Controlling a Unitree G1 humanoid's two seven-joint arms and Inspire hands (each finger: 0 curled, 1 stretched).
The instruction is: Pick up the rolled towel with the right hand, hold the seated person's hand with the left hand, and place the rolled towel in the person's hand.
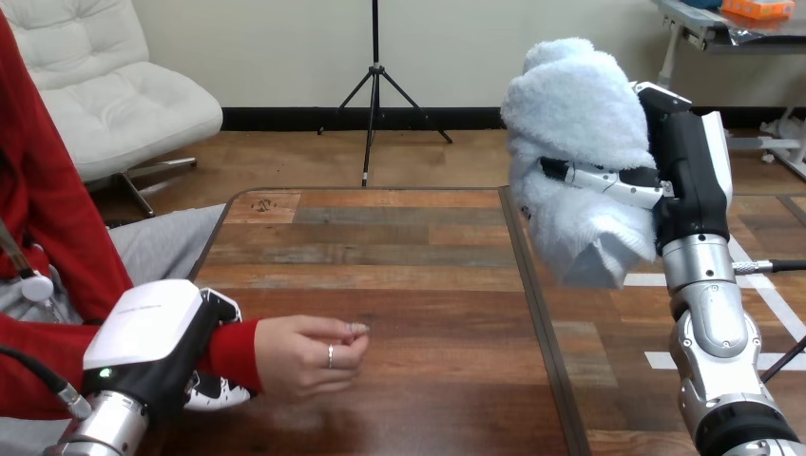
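Observation:
My right hand is raised above the table's right side, its fingers curled round a pale blue rolled towel, which stands upright in the grip. At the lower left, my left hand sits over the person's wrist at the red sleeve cuff, with fingers showing beneath the wrist. The person's hand is held above the wooden table, loosely curled, fingertips pointing right. The towel is well to the right of and above the person's hand.
A seam runs down the table at the right, where a second tabletop with white tape marks adjoins. The person sits at the left edge.

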